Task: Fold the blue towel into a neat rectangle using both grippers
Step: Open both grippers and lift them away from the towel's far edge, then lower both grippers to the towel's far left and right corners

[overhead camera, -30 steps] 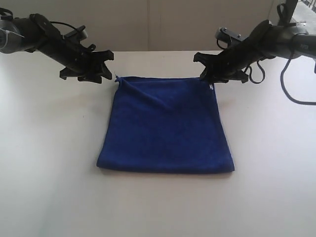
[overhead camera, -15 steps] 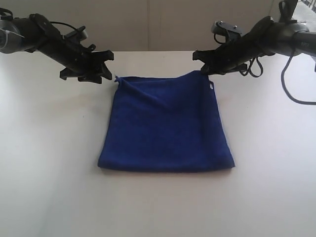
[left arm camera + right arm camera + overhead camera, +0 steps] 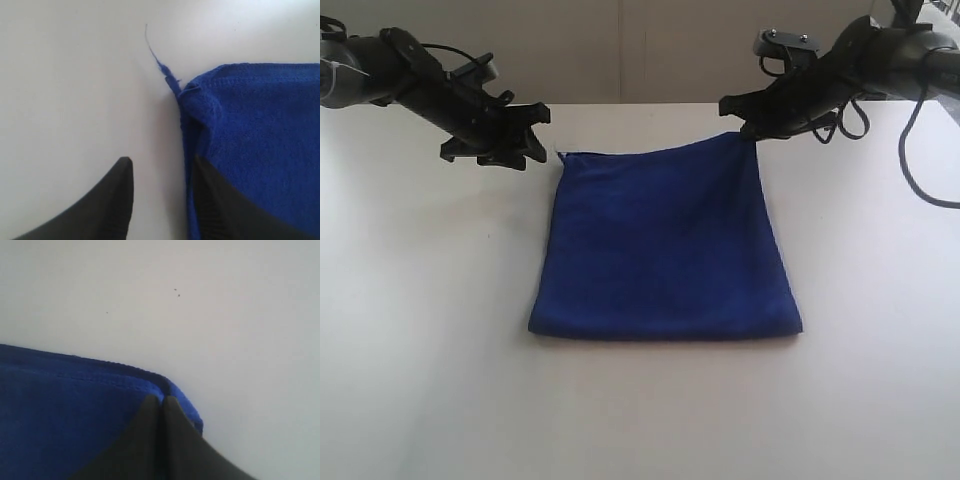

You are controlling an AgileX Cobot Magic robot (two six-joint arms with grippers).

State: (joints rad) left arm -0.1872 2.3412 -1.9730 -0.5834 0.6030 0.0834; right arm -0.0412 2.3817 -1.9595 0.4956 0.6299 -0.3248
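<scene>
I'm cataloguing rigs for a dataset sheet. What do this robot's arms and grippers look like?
The left arm and right arm are matte black jointed links with some grey housing. The left gripper and right gripper are black with narrow tapered fingers. Black cables loop off the right arm. No marking is legible.

Left arm (image 3: 410,75) reaches in from the left side, sloping downward. Left gripper (image 3: 530,138): 2 fingers (image 3: 117,200) spread wide, nothing between them. Right arm (image 3: 880,60) reaches in from the right side, also sloping down. Right gripper (image 3: 748,128): 2 fingers (image 3: 150,415) pressed together with no gap, pinching a corner of the towel (image 3: 665,240).
</scene>
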